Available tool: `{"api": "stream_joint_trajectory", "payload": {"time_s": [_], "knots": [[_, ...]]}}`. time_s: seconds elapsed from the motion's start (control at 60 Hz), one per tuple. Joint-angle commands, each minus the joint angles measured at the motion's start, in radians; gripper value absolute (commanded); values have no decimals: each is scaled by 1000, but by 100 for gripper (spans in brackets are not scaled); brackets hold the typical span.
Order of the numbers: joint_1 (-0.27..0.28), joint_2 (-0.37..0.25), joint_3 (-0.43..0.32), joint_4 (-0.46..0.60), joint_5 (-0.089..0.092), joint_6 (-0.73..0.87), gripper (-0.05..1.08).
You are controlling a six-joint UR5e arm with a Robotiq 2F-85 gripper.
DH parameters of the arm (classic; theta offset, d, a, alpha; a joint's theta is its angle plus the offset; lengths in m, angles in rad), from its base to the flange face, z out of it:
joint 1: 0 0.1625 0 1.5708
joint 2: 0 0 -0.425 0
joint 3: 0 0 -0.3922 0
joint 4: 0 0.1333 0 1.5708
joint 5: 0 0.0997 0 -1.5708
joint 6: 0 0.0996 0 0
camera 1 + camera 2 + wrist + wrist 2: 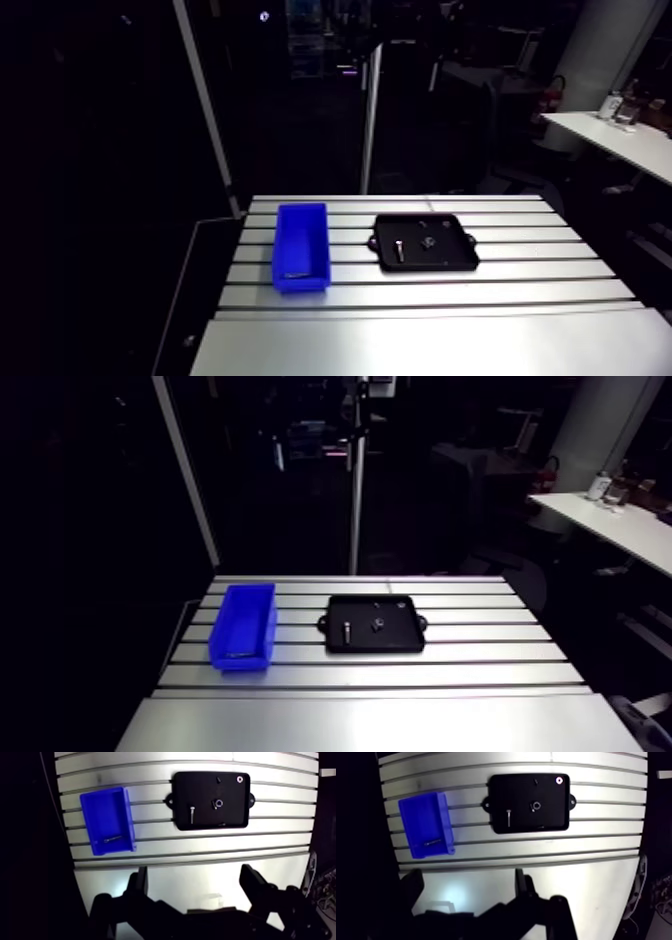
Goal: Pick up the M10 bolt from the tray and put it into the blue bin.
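A black tray [202,789] lies on the slotted table, ahead of my gripper. In it a slim silver bolt [191,814] lies near the side facing the blue bin [107,812]. The bin stands apart from the tray, and a bolt-like metal piece [113,839] rests on its floor. My gripper [196,886] hangs high over the table's near part, well short of both. Its fingers are spread wide and open, with nothing between them. The arm view shows the bin [302,247] left of the tray [445,258], and also the gripper.
The tray also holds a nut [218,803], a washer [239,779] in a far corner and a small dark piece [218,778]. The table's left edge runs just beyond the bin. A smooth aluminium strip [420,345] spans the table's front.
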Motion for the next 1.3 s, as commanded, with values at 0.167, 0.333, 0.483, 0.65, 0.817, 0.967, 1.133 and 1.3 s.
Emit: {"api": "stream_joint_trajectory", "payload": {"time_s": [0.167, 0.333, 0.483, 0.65, 0.817, 0.967, 1.133, 1.3], "knots": [[0, -1, 8, -3, -6, -10, 1], [0, 0, 6, -3, -6, -12, 1], [0, -1, 8, -3, -6, -12, 1], [0, 0, 17, -5, -6, -14, 1], [0, 0, 23, -5, -6, -14, 1], [0, 2, 27, -6, -6, -14, 1], [-9, 3, 60, -86, -8, -32, 1], [-11, 18, 103, -129, -19, -72, 1]]}}
